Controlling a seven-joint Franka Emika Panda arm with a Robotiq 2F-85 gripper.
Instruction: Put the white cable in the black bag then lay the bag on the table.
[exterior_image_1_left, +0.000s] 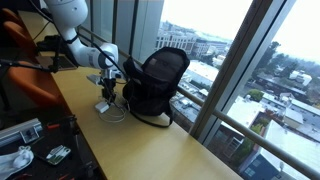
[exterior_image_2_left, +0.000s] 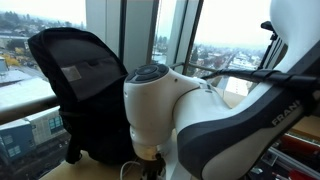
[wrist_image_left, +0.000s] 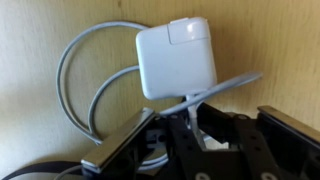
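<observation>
The white cable (wrist_image_left: 90, 95) lies in loose loops on the tan table (wrist_image_left: 275, 40), with its white blocky plug (wrist_image_left: 177, 58) on top. In an exterior view the cable (exterior_image_1_left: 116, 113) lies just in front of the black bag (exterior_image_1_left: 156, 84). The bag stands upright against the window and also shows in the other exterior view (exterior_image_2_left: 75, 90). My gripper (wrist_image_left: 205, 125) is nearly closed and low over the cable, with one strand running between its fingers. In an exterior view the gripper (exterior_image_1_left: 104, 102) is down at the table (exterior_image_1_left: 150, 145), left of the bag.
An orange chair (exterior_image_1_left: 25, 60) stands behind the arm. Black gear and small items (exterior_image_1_left: 30, 140) sit at the table's near left edge. Window glass (exterior_image_1_left: 230, 70) runs along the far edge. The arm's body (exterior_image_2_left: 200, 110) blocks much of one exterior view.
</observation>
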